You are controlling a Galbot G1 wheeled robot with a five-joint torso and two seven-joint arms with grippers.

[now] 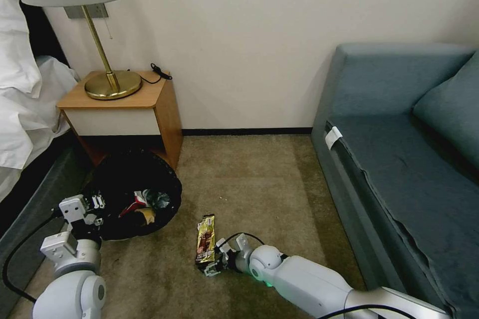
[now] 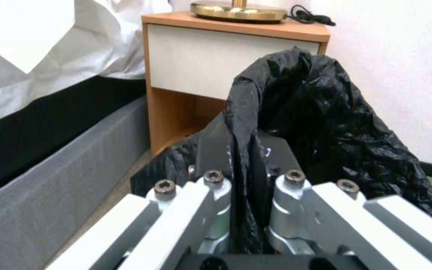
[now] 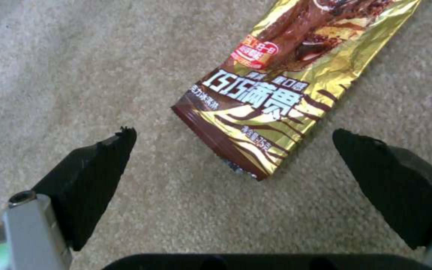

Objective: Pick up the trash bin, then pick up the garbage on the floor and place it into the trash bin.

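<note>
The candy-bar wrapper (image 3: 286,90) lies flat on the carpet (image 1: 259,184), at about four o'clock from the trash bin (image 1: 130,194). The right gripper (image 3: 233,157) is spread wide at its near end, apparently not touching. The left gripper (image 2: 241,165) pinches the bin's black liner (image 2: 326,123). Next, I think, lower and close on the wrapper.

Just ahead of the right gripper's (image 3: 233,150) parted matt black jaws, the candy-bar wrapper (image 3: 286,82) is glossy, crinkled gold-brown foil on rough, fibrous carpet (image 3: 76,67). Pinched between the left gripper's (image 2: 241,176) closed jaws, the trash bin's (image 1: 130,194) liner is shiny, wrinkled black plastic.
</note>
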